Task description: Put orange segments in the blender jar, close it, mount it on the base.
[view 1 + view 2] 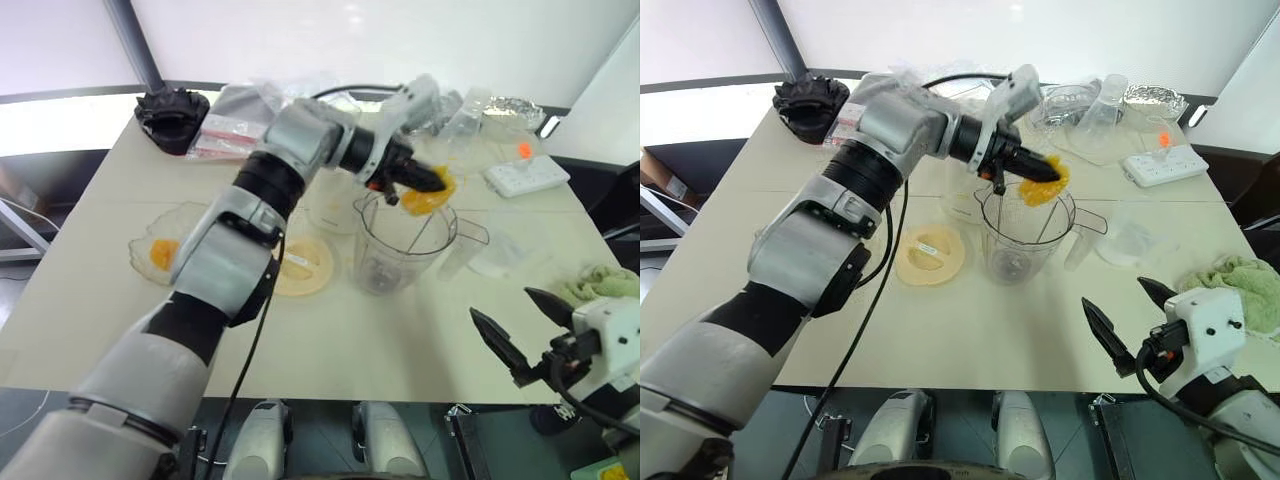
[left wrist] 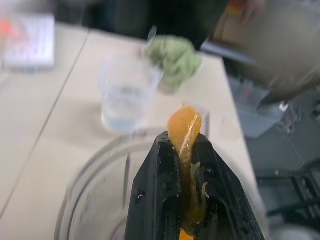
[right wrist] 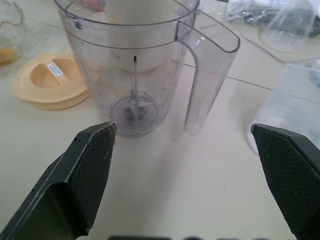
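Right tool closest to me, low at near bench edge, fingers wide apart, nothing in it, aimed at blender jar. Jar upright mid-bench, open-topped, dark blade at bottom, handle toward right side. Left tool just over jar rim, clamped tight on orange segment. More orange segments in shallow clear dish far left. Cream lid flat beside jar, cream-white base behind. Green cloth, white power strip off right.

The base, at centre frame, sits mostly hidden behind the left arm (its socket unseen).
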Action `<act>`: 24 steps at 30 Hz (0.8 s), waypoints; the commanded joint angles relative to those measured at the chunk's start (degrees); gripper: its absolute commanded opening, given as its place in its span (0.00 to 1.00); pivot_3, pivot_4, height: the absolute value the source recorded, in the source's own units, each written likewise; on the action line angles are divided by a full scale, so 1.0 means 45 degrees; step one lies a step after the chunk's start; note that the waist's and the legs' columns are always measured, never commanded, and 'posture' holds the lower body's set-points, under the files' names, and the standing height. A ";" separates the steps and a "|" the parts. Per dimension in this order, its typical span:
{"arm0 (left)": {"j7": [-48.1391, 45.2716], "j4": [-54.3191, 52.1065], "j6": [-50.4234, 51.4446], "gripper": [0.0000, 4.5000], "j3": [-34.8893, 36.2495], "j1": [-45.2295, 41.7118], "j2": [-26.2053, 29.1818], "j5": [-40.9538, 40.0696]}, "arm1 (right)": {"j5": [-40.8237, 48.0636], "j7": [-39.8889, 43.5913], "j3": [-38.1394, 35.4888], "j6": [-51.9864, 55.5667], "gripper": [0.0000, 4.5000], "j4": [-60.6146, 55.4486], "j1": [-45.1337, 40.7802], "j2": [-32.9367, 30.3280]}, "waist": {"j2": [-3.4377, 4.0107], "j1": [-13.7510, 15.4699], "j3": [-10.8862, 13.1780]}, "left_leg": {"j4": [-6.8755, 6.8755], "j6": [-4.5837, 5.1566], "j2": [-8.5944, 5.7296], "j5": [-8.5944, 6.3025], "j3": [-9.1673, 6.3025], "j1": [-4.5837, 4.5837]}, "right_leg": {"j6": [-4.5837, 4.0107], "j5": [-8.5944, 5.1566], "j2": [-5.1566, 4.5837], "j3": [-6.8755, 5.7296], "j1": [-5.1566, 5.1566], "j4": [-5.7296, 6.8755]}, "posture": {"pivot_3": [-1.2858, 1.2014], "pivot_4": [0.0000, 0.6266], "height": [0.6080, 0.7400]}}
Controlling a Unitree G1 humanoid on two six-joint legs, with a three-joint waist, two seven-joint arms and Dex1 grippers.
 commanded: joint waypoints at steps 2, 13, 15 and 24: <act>-0.0756 -0.0114 -0.0567 0.04 0.0013 -0.0096 -0.0111 0.0583 | -0.0145 -0.0225 0.0237 -0.0349 1.00 -0.0233 -0.0273 -0.0189 | -0.0002 0.0036 0.0001 | 0.0000 0.0000 -0.0003 0.0000 0.0003 -0.0013 | 0.0000 0.0000 -0.0007 -0.0001 -0.0003 -0.0008 | 0.52 0.24 1.00; -0.1220 -0.0264 -0.0425 0.99 0.0651 -0.0031 0.0038 0.0809 | 0.0101 -0.0114 0.0210 -0.0203 1.00 0.0119 -0.0648 -0.0771 | 0.0000 0.0047 0.0000 | 0.0001 0.0007 -0.0017 -0.0004 0.0006 -0.0021 | 0.0007 -0.0004 -0.0003 -0.0011 -0.0002 0.0000 | 0.52 0.24 1.00; -0.1129 -0.0308 -0.0388 0.99 0.0918 -0.0106 0.0109 0.0700 | 0.0167 -0.0095 0.0240 -0.0144 1.00 0.0207 -0.0789 -0.0894 | 0.0000 0.0032 0.0000 | 0.0001 0.0007 -0.0017 -0.0004 0.0005 -0.0020 | 0.0007 -0.0004 -0.0003 -0.0011 -0.0002 0.0002 | 0.52 0.24 1.00; 0.0091 -0.1549 0.0832 0.99 0.3232 -0.0181 0.1670 -0.0352 | -0.0163 -0.0242 0.0120 -0.0327 1.00 0.0718 -0.0767 -0.0840 | 0.0001 0.0015 0.0000 | 0.0000 0.0007 -0.0014 -0.0004 -0.0001 -0.0012 | 0.0011 -0.0002 0.0005 -0.0012 -0.0004 0.0018 | 0.52 0.24 1.00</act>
